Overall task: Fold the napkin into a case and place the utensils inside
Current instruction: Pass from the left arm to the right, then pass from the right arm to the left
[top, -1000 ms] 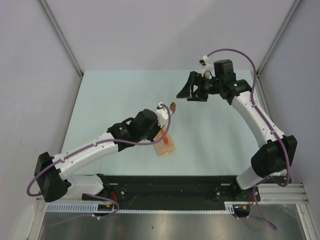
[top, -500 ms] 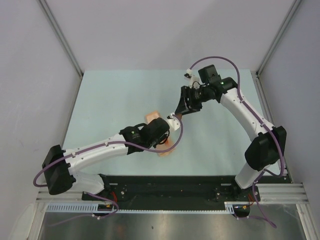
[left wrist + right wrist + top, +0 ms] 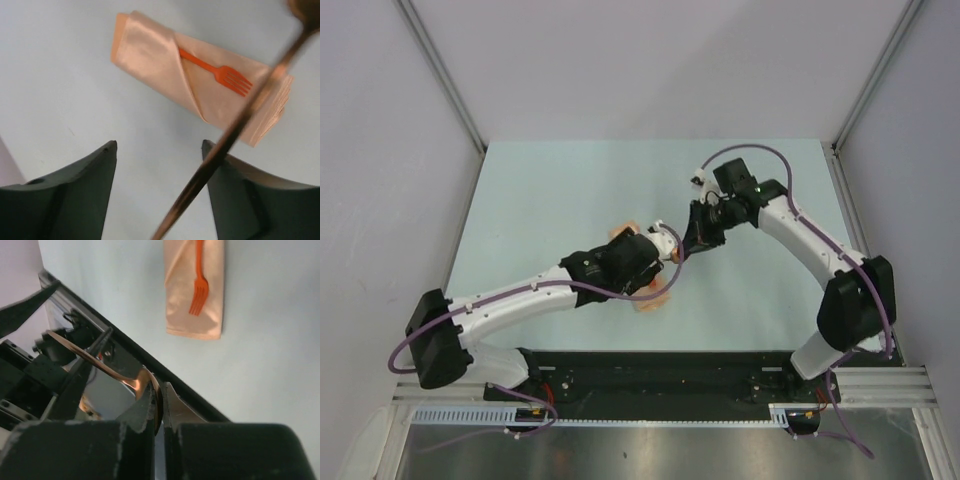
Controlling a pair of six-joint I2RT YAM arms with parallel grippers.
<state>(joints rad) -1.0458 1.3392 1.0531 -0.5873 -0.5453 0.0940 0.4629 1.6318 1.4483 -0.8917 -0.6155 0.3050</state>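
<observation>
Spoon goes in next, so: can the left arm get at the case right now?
Probably yes: the case lies in the open just ahead of the open left gripper; only the spoon, pinched by the right gripper, crosses the way.

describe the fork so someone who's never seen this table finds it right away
On the pale blue-green table, look for the folded peach case lying flat. The fork is tucked under its diagonal flap, tines sticking out. It is bright orange and pronged, unlike the dark coppery spoon held above the table.
</observation>
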